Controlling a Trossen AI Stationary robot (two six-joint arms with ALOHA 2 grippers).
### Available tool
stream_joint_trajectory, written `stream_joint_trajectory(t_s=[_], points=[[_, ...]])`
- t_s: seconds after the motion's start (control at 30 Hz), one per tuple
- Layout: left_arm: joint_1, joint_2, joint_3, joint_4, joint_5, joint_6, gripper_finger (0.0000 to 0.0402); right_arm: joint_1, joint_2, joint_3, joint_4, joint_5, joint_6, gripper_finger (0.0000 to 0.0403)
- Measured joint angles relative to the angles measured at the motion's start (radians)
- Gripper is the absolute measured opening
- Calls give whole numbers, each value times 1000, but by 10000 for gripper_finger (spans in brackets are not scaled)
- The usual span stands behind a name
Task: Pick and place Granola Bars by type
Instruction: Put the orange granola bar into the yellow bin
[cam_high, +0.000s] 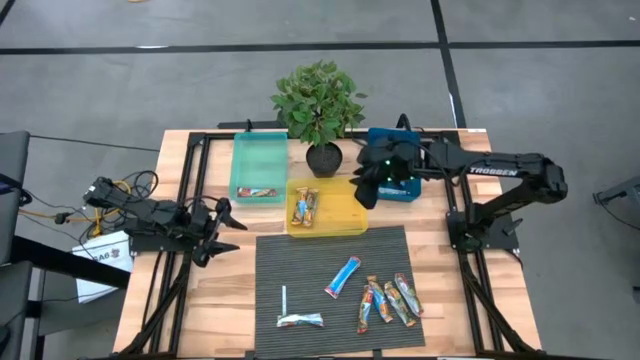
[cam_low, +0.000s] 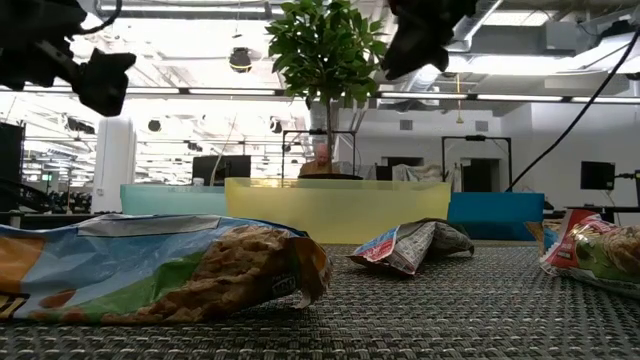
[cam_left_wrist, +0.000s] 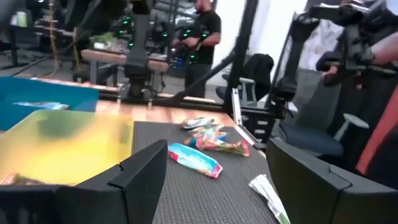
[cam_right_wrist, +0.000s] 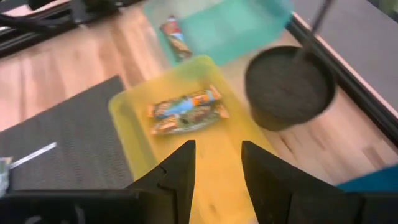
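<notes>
Several granola bars lie on the dark mat (cam_high: 300, 255): a blue one (cam_high: 342, 277), a multicoloured cluster (cam_high: 388, 300) and one near the front (cam_high: 300, 320). Two multicoloured bars (cam_right_wrist: 185, 111) lie in the yellow tray (cam_high: 340, 222), and a red-orange bar (cam_high: 257, 192) lies in the teal tray (cam_high: 258, 155). My right gripper (cam_right_wrist: 217, 168) hangs open over the yellow tray's right end, with nothing between its fingers. My left gripper (cam_left_wrist: 230, 180) stands open and level at the table's left, beside the mat, pointing toward the bars.
A potted plant (cam_high: 323, 157) stands behind the yellow tray, close to my right gripper. A blue tray (cam_high: 402, 193) lies under the right arm. A thin white stick (cam_high: 284, 300) lies on the mat. A person (cam_left_wrist: 202, 28) stands beyond the table.
</notes>
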Motion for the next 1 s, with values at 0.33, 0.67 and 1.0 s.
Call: stream_joint_trajectory(t_s=[0.33,0.67,1.0], points=[[0,4,-1,-4,0,57,265,133,0,7,8,-2,41,122],[0,4,-1,-5,0,48,265,279,0,7,8,-83,41,123],[0,4,-2,-5,-1,50,265,366,0,7,106,-184,34,123]])
